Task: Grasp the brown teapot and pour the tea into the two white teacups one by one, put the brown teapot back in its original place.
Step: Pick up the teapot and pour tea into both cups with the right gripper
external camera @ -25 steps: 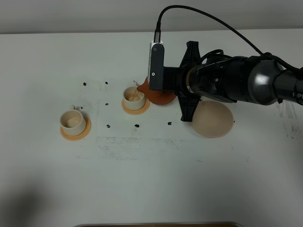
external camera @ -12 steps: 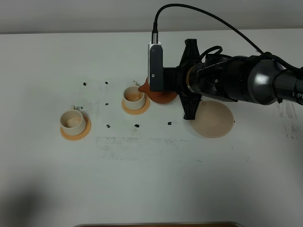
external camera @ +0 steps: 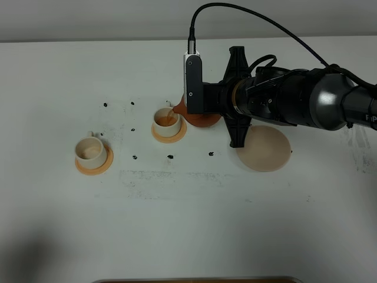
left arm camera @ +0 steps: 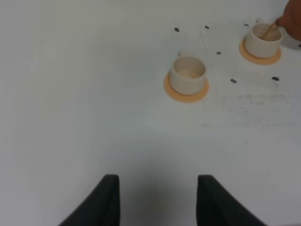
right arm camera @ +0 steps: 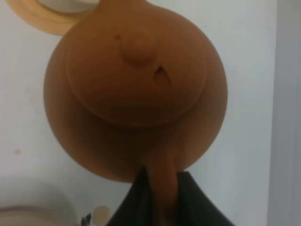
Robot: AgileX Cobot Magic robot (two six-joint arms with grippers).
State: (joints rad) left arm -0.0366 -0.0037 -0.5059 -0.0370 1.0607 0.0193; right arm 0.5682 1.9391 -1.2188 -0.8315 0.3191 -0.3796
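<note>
Exterior high, pot: the brown teapot point(external camera: 203, 121) hangs tipped from the right arm point(external camera: 306, 106). Its spout is over the teacup under the spout point(external camera: 166, 119), so the tea lands inside the rim and not on the orange coaster point(external camera: 171, 136).
Exterior high, cups: that cup shows amber liquid. The other teacup point(external camera: 91, 151) sits well apart on its own coaster point(external camera: 94, 169), and it looks empty.
Exterior high, return spot: the beige saucer point(external camera: 268, 150) lies with nothing on it, just beside the arm (we judge it the place where the pot goes back).
Exterior high, surface and room: we see a white table point(external camera: 188, 224) flecked with black specks point(external camera: 170, 157), a grey wall point(external camera: 88, 17) behind it, and a black cable point(external camera: 259, 20) looping over the arm.
Left wrist, idle side: the left gripper point(left arm camera: 157, 202) hangs over bare table with its fingers spread, holding nothing. It is well clear of both cups, and we take it as parked out of the pour's way.
Right wrist, hold: the right gripper point(right arm camera: 162, 202) is clamped on the pot's straight side handle point(right arm camera: 159, 172), with a dark finger on either side. We judge that gripping there leaves the lid point(right arm camera: 136, 70) and spout unobstructed and lets the wrist do the tipping.
</note>
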